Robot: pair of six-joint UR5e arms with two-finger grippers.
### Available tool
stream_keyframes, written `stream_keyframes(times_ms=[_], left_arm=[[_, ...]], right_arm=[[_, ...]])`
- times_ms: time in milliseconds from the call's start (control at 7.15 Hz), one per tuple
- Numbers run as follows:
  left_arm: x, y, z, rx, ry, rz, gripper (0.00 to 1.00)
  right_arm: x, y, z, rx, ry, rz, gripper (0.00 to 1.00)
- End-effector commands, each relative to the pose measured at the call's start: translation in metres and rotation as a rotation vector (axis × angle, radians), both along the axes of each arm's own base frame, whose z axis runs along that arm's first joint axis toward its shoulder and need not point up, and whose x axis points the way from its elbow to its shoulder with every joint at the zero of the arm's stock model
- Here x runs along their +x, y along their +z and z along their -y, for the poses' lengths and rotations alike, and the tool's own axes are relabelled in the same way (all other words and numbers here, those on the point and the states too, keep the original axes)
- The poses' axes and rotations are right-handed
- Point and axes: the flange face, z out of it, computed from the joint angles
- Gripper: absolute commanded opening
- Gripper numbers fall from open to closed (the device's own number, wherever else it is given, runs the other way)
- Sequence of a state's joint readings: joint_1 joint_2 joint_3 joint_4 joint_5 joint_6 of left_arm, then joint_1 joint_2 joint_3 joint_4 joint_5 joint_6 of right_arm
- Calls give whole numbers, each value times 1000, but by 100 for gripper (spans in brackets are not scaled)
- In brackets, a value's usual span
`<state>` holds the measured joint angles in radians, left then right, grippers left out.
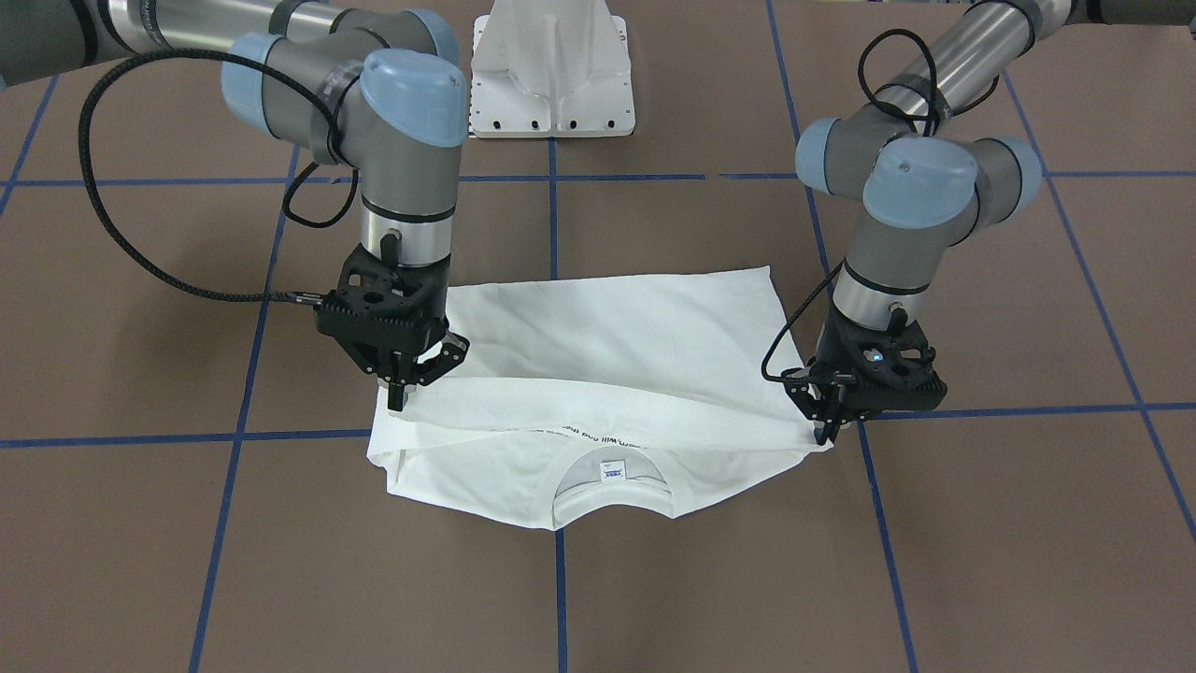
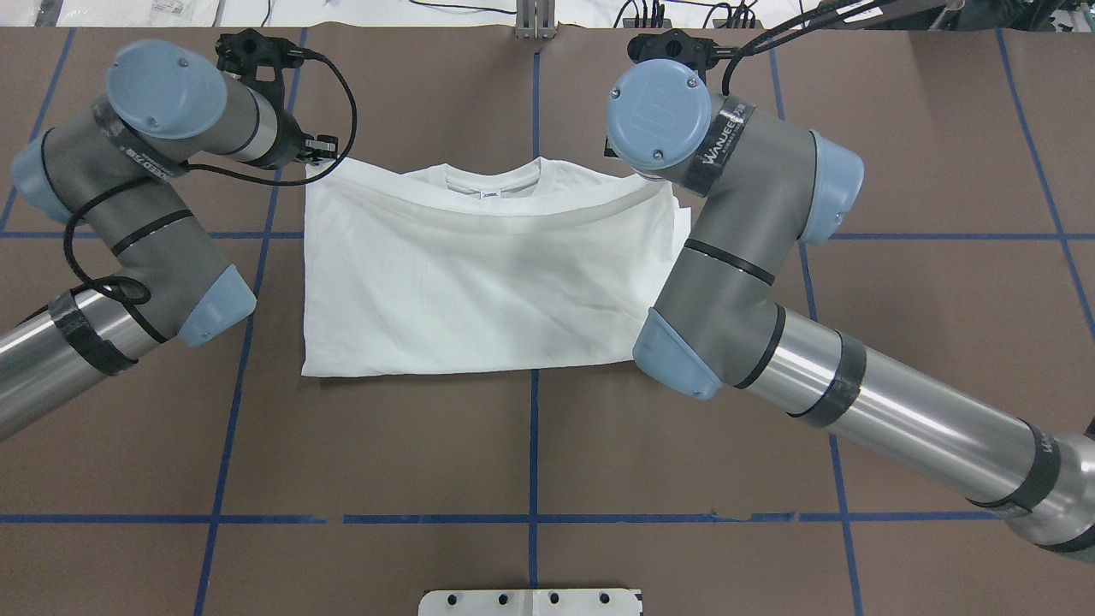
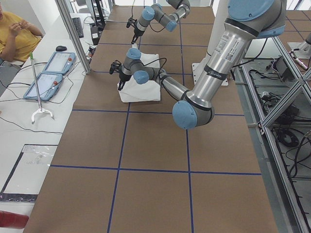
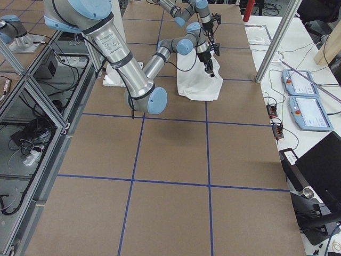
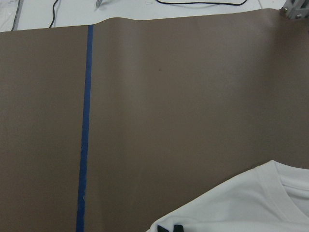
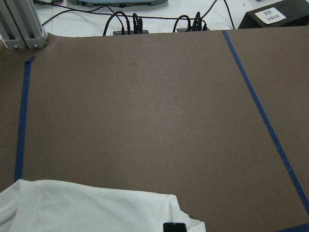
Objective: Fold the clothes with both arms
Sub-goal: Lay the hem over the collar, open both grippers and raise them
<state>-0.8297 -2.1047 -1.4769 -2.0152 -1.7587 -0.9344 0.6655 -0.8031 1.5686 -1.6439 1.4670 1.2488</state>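
Observation:
The white T-shirt (image 1: 607,346) lies on the brown table, folded so that its lower half covers the body up to the collar (image 1: 612,486). A line of black text (image 1: 589,433) peeks out under the folded edge. My left gripper (image 1: 827,425) is shut on the corner of that edge at the shirt's left side. My right gripper (image 1: 397,397) is shut on the opposite corner. Both hold the edge up, above the table. In the overhead view the shirt (image 2: 462,282) shows between the two wrists, which hide the fingertips. White cloth also shows in the left wrist view (image 5: 251,203) and the right wrist view (image 6: 87,208).
The white metal pedestal base (image 1: 551,75) stands at the robot's side of the table, behind the shirt. Blue tape lines (image 1: 551,561) cross the brown table. Cables and control tablets (image 3: 53,70) lie beyond the table's far edge.

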Motion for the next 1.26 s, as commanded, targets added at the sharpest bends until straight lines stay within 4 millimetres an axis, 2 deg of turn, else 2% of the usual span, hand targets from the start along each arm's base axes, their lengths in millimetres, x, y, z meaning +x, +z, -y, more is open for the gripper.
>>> stream_keyframes(times_ms=[0,280,420,560,700,840,1119], left_arm=[[33,31,-3,10,5,26,0],[43,28,-9,14,19,23,0],[42,27,-10,25,26,24,42],[38,21,-12,47,29,3,99],[27,1,-21,74,33,-29,100],[12,3,-41,77,60,-63,100],[-19,24,-109,64,97,-95,100]], right_arm=[[-20,39,25,2,-11,-31,0],[-23,48,28,-2,-22,-50,0],[-22,49,29,4,-28,-54,13],[-22,46,29,10,-35,-53,99],[-10,36,33,28,-57,-42,100],[1,32,31,31,-103,-21,100],[22,45,11,68,-109,16,100]])
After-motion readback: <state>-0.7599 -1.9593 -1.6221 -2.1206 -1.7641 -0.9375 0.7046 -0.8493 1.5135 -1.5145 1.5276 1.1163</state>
